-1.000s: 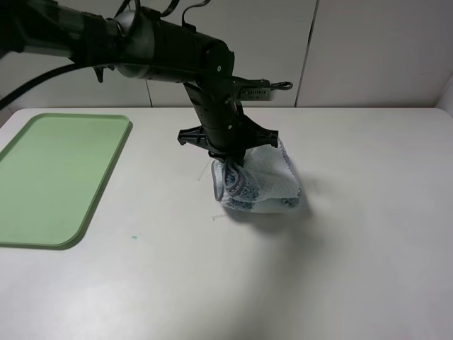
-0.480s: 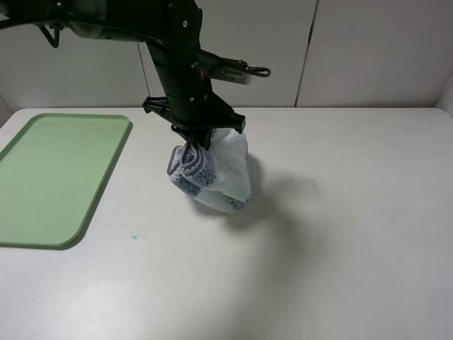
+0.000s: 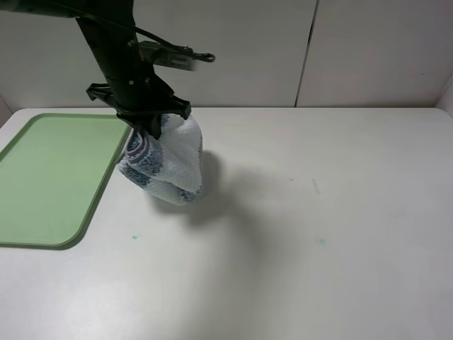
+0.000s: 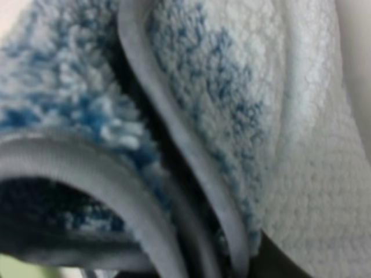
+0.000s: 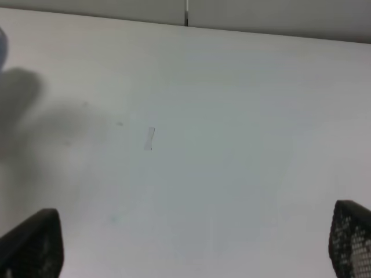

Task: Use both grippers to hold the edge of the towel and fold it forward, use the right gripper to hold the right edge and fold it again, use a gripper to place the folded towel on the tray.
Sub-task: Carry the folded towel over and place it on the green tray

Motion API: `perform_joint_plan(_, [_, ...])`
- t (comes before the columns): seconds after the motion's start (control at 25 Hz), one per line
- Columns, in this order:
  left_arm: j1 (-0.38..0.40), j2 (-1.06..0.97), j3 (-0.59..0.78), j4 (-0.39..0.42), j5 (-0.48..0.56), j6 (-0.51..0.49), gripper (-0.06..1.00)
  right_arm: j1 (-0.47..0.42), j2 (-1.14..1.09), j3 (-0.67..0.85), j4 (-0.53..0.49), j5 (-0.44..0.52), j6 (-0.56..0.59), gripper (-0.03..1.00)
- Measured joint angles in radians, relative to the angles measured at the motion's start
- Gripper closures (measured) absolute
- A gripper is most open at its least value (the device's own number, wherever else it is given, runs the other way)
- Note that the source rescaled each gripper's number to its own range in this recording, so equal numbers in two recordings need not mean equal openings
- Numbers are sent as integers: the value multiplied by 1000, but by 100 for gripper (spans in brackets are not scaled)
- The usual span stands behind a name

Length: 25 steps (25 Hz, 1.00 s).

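Observation:
The folded towel (image 3: 166,166), white with blue-grey stripes, hangs bunched above the table from my left gripper (image 3: 150,129), which is shut on its top. It hangs just right of the pale-green tray (image 3: 49,177), near the tray's right rim. Seen from the left wrist, the towel (image 4: 243,116) fills the picture, its grey hem (image 4: 174,133) curving across. My right gripper (image 5: 191,243) is open over bare table, only its two black fingertips (image 5: 35,243) showing at the sides. It does not appear in the high view.
The white table (image 3: 318,234) stretches to the right and front of the towel. A grey wall with a vertical seam (image 3: 306,53) stands behind it. A small mark (image 5: 149,139) lies on the table in the right wrist view.
My left arm has carried the hanging towel leftward from the table's middle to the tray's right rim. The right gripper stays open.

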Motion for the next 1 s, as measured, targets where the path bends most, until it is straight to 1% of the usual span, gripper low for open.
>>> perform_joint_plan(0.2, [92, -87, 59, 0, -1, 33, 84, 0, 0, 0, 0, 0, 0, -3])
perform_joint_plan(0.36, [166, -137, 63, 3, 22, 78, 84, 0, 0, 0, 0, 0, 0, -3])
perform_joint_plan(0.72, [327, -167, 64, 4, 71, 187, 84, 0, 0, 0, 0, 0, 0, -3])
perform_joint_plan(0.88, [411, -175, 64, 4, 72, 219, 84, 0, 0, 0, 0, 0, 0, -3])
perform_joint_plan(1.0, [466, -175, 65, 4, 52, 250, 84, 0, 0, 0, 0, 0, 0, -3])
